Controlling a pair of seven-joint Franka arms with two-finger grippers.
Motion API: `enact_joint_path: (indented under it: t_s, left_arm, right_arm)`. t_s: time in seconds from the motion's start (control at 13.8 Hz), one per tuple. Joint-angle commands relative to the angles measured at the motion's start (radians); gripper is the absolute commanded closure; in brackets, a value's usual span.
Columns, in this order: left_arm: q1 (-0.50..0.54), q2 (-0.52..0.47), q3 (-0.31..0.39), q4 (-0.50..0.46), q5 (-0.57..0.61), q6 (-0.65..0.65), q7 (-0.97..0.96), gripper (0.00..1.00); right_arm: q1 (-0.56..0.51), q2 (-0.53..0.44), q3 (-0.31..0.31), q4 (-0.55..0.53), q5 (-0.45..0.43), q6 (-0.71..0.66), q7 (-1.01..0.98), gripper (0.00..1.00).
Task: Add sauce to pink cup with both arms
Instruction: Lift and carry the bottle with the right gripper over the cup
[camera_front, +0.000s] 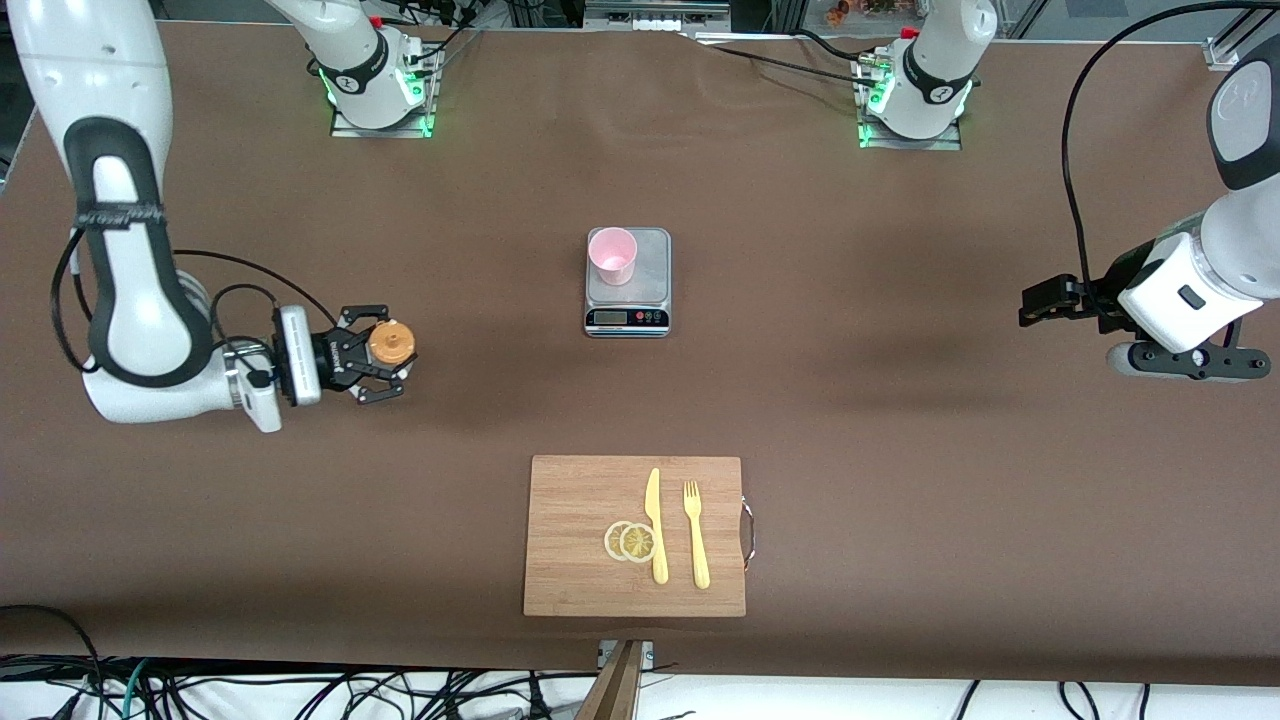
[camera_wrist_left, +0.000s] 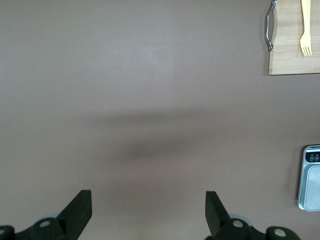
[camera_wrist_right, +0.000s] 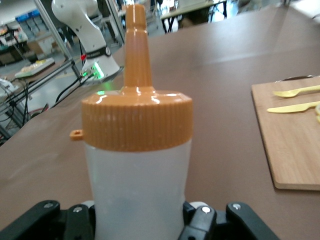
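Observation:
The sauce bottle (camera_front: 390, 345), whitish with an orange cap and nozzle, is held upright in the air toward the right arm's end of the table. My right gripper (camera_front: 385, 362) is shut on its body from the side. In the right wrist view the bottle (camera_wrist_right: 137, 165) fills the middle between the fingers (camera_wrist_right: 202, 220). The pink cup (camera_front: 612, 255) stands on a grey scale (camera_front: 628, 300) at the table's middle. My left gripper (camera_front: 1030, 302) is open and empty over bare table toward the left arm's end. It also shows in the left wrist view (camera_wrist_left: 148, 200), with only tabletop between its fingers.
A wooden cutting board (camera_front: 580, 500) lies nearer the front camera than the scale. It carries a yellow knife (camera_front: 655, 525), a yellow fork (camera_front: 695, 535) and two lemon slices (camera_front: 630, 541). The left wrist view shows the board's handle end (camera_wrist_left: 295, 50) and the scale's edge (camera_wrist_left: 312, 180).

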Motion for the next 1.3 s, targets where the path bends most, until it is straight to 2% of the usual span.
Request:
enact_joint_path:
  t_s: [0.0, 0.22, 0.43, 0.65, 0.8, 1.09, 1.23]
  left_arm:
    - [0.002, 0.013, 0.005, 0.031, -0.021, -0.02, 0.019, 0.0]
    - [0.003, 0.013, 0.005, 0.031, -0.023, -0.019, 0.019, 0.0]
    - [0.005, 0.013, 0.005, 0.031, -0.024, -0.02, 0.019, 0.0]
    - [0.006, 0.013, 0.003, 0.031, -0.024, -0.02, 0.019, 0.0]
    - [0.006, 0.013, 0.005, 0.031, -0.024, -0.019, 0.02, 0.0]
    - [0.006, 0.013, 0.005, 0.031, -0.024, -0.019, 0.019, 0.0]
    - [0.008, 0.013, 0.005, 0.033, -0.024, -0.02, 0.019, 0.0]
  right_arm:
    - [0.089, -0.069, -0.011, -0.05, -0.113, 0.065, 0.084, 0.97]
    - [0.192, -0.158, -0.011, -0.143, -0.19, 0.168, 0.173, 1.0]
    - [0.308, -0.226, -0.011, -0.177, -0.363, 0.226, 0.377, 1.0]
    - [0.396, -0.24, -0.007, -0.177, -0.466, 0.228, 0.536, 1.0]
    - [0.457, -0.244, -0.002, -0.176, -0.602, 0.23, 0.66, 1.0]
    - [0.552, -0.235, -0.002, -0.193, -0.709, 0.254, 0.754, 1.0]
    - [0.642, -0.231, -0.003, -0.197, -0.793, 0.274, 0.852, 1.0]
